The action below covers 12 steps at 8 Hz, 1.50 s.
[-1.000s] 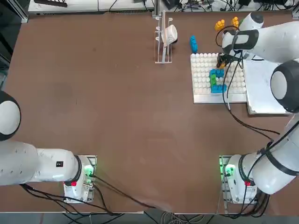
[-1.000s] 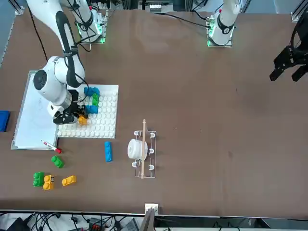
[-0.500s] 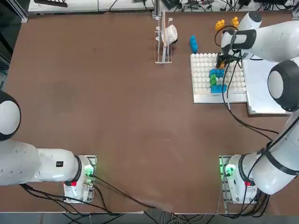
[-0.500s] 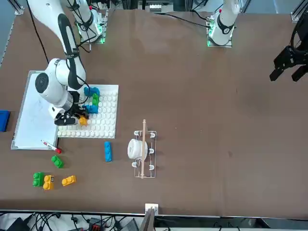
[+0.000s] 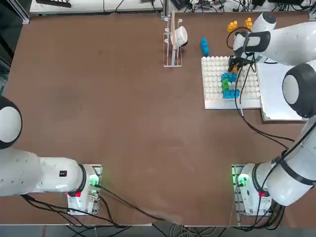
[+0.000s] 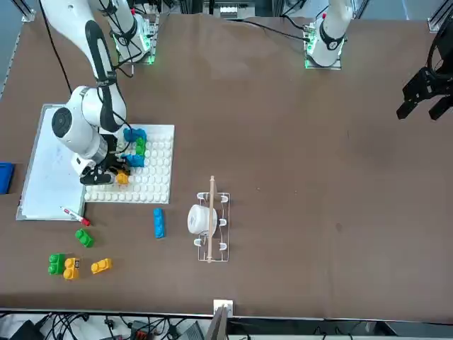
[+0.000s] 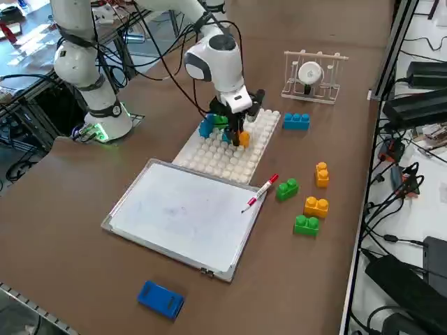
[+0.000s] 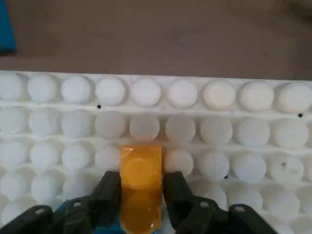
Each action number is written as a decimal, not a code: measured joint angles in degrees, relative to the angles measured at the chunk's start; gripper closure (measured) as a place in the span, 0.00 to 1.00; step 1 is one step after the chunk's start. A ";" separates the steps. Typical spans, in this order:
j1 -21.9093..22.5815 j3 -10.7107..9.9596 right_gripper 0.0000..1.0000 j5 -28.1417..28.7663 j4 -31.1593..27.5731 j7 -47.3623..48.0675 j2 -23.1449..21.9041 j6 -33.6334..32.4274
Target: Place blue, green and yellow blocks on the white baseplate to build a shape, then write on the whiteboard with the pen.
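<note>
The white baseplate (image 5: pixel 215 84) (image 6: pixel 152 177) (image 7: pixel 216 157) carries a cluster of blue and green blocks (image 5: pixel 228 84) (image 6: pixel 134 145) (image 7: pixel 213 124). Beside that cluster, a yellow block (image 8: pixel 140 170) (image 6: pixel 122 178) (image 7: pixel 244 139) sits on the studs. My right gripper (image 8: pixel 141 178) (image 5: pixel 233 63) (image 7: pixel 239 132) stands over it, shut, with a finger against each side. The whiteboard (image 5: pixel 279 94) (image 6: pixel 49 166) (image 7: pixel 185 213) lies next to the plate. The pen (image 6: pixel 75 215) (image 7: pixel 260 192) rests at the whiteboard's corner.
A loose blue block (image 5: pixel 204 46) (image 6: pixel 158 222) lies just off the plate. Green and yellow blocks (image 6: pixel 84 238) (image 7: pixel 316 206) are scattered beyond the pen. A wire rack with a white roll (image 5: pixel 174 39) (image 6: pixel 210 221) stands nearby. A blue pad (image 7: pixel 160 299) lies past the whiteboard.
The right arm shifted slightly, but its gripper has stayed over the yellow block. Nothing else moved.
</note>
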 joint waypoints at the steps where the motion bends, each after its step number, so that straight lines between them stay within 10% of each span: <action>1: 0.04 0.00 0.24 0.01 0.98 0.00 1.93 1.22; 3: 0.33 0.03 0.00 0.03 2.53 0.00 3.52 1.79; 12: 0.78 -0.50 0.00 0.03 4.58 0.00 0.79 1.33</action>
